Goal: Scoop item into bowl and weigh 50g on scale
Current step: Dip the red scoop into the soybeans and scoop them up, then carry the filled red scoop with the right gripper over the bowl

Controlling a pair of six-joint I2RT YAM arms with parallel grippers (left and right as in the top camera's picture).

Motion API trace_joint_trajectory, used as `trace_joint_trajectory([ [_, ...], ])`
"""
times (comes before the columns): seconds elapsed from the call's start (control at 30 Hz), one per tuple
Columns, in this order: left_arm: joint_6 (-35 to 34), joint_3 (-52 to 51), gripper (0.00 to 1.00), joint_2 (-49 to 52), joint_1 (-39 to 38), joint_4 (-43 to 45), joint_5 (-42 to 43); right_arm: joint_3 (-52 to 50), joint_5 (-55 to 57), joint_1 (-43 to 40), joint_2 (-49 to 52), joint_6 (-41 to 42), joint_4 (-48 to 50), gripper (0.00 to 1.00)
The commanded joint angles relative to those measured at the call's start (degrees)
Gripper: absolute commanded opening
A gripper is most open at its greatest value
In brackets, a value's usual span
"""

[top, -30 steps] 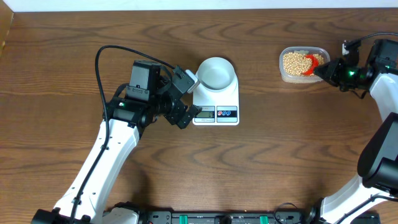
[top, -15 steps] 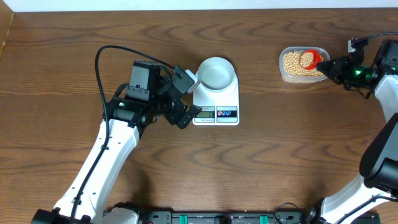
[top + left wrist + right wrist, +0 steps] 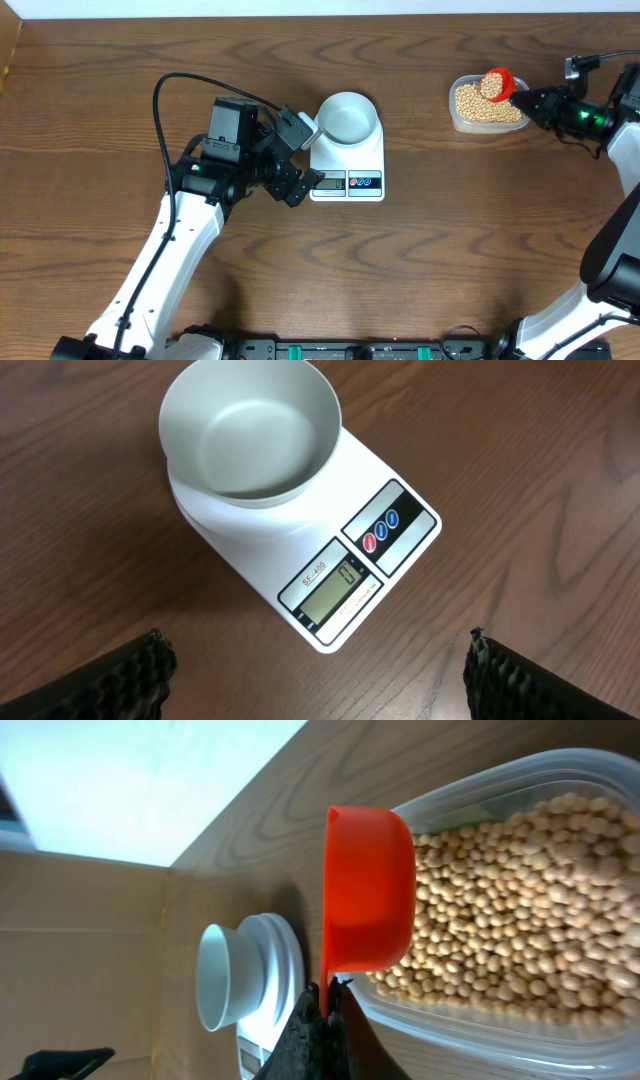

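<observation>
Near the bench's far right corner, the beans [image 3: 480, 105] fill the clear tub [image 3: 453, 118]. The red scoop [image 3: 496, 82], down among them a second ago, is now raised over the tub's far rim, apparently loaded. The right end effector [image 3: 325, 1010] is clamped on its handle, so scooping looks done and carrying comes next. Mid-bench, the empty bowl [image 3: 347, 117] sits on the scale [image 3: 365, 182]; the left end effector [image 3: 303, 158] is spread wide beside it, holding nothing.

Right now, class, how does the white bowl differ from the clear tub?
The bowl is round, white and opaque; the tub is a clear rounded rectangle. The bowl is empty; the tub holds beans. The bowl sits on the scale; the tub rests on the table. Both are open-topped.
</observation>
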Motion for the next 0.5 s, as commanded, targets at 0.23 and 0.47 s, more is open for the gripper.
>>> trace_joint_trajectory([
  [0.23,0.6,-0.4,0.95,0.0,0.0,0.0,0.3,-0.3,-6.5,1.7,0.4,4.1,3.0,0.01],
  [0.47,0.6,-0.4,0.95,0.0,0.0,0.0,0.3,-0.3,-7.1,5.3,0.4,10.4,9.5,0.01],
])
